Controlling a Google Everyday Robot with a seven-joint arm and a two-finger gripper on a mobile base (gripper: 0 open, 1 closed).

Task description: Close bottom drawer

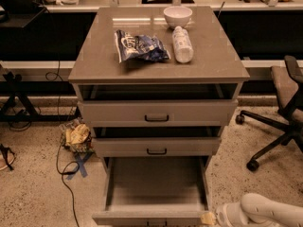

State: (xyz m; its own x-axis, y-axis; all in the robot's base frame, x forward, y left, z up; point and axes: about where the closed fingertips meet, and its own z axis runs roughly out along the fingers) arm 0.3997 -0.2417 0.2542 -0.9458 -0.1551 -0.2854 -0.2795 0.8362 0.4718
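The bottom drawer (156, 181) of the grey-beige cabinet is pulled far out, showing its plain grey inside. Its front edge lies at the bottom of the camera view, and its handle is cut off there. My gripper (208, 218) is at the lower right, its yellowish tip at the right end of the drawer's front edge. My white arm (258, 212) reaches in from the right.
The middle drawer (156, 146) and the top drawer (156, 112) stand slightly open. A chip bag (139, 47), a white bottle (182, 43) and a white bowl (178, 16) lie on the cabinet top. An office chair (279, 112) stands at the right. Cables and a crumpled bag (78, 137) lie on the floor at the left.
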